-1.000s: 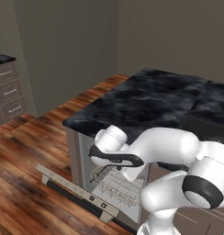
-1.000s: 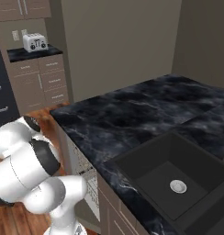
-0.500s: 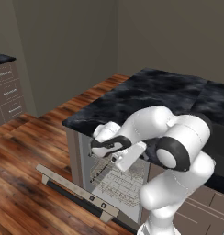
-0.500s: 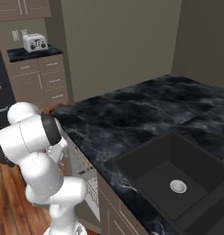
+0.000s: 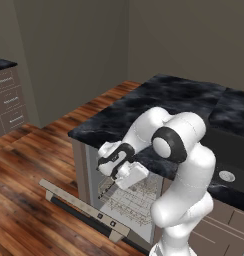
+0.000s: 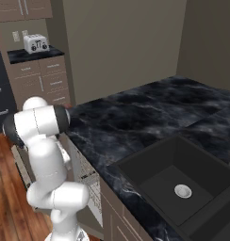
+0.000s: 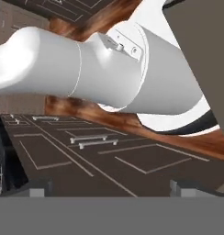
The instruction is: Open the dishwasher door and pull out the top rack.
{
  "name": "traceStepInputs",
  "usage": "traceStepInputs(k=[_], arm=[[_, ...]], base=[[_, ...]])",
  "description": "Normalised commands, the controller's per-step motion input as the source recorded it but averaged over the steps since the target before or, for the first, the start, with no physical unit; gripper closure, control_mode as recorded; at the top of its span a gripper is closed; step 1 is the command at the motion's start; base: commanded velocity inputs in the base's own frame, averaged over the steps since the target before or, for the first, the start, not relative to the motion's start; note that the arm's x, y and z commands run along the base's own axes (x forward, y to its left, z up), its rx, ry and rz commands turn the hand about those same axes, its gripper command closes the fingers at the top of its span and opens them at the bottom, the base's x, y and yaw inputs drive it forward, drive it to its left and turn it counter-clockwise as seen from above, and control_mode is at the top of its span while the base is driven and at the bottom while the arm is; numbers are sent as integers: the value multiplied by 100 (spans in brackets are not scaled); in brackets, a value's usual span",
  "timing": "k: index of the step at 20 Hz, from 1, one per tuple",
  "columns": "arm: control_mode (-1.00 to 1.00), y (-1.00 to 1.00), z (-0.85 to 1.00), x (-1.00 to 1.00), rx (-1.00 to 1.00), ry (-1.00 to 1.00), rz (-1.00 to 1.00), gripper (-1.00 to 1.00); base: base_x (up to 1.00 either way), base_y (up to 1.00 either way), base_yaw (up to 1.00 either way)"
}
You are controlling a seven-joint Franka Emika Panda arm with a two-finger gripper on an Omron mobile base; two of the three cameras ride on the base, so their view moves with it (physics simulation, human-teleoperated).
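1. Dishwasher door (image 5: pixel 86 212): only partly open, slanting up and outward, sticking out over the wood floor (image 5: pixel 29 170) from under the counter edge. Its dark bar handle runs along the underside of the outer edge; the lighter control strip with small buttons sits on that edge.
2. Top rack (image 5: pixel 131 197): silver wire grid visible in the open dishwasher cavity above the door. Partly hidden by the arm; how far it is drawn forward cannot be told from the left base view. In the right base view a patch of the wire grid (image 6: pixel 91 181) shows under the counter edge, beside the robot's lower body.
3. Gripper (image 5: pixel 125 176): hand is bent back in front of the dishwasher opening, just above the rack, well above the door panel. Finger tips themselves are not resolved in the left base view.
4. Hand view: two small light grey finger tips (image 7: pixel 40 188) sit far apart at the bottom corners, jaws spread wide, nothing between them. They touch nothing.
5. Hand view also looks at taupe cabinet fronts (image 7: pixel 91 151) with small bar handles, a strip of wood floor, and the robot's own arm across the top.
6. Black marble countertop (image 6: pixel 135 117) covers the island above the dishwasher; dark sink (image 6: pixel 178 186) with a round drain set into it.
7. Toaster (image 6: pixel 36 43) stands on the far counter, well apart from the work area.
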Motion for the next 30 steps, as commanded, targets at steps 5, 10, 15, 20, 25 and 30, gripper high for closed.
traceStepInputs(k=[5, 10, 15, 20, 25, 30], arm=[[-100, 2, -47, 72, -24, -38, -13, -100], [-100, 0, -48, 57, -15, -42, -4, -100], [-100, 16, -18, 31, -12, -43, -2, -100], [-100, 3, 3, 8, 1, -33, -11, -100], [-100, -13, 2, 0, 2, -19, -12, -100], [-100, -20, 0, 1, 2, 0, 0, -100]], base=[[0, 0, 0], [0, 0, 0], [0, 0, 0], [0, 0, 0], [0, 0, 0], [0, 0, 0]])
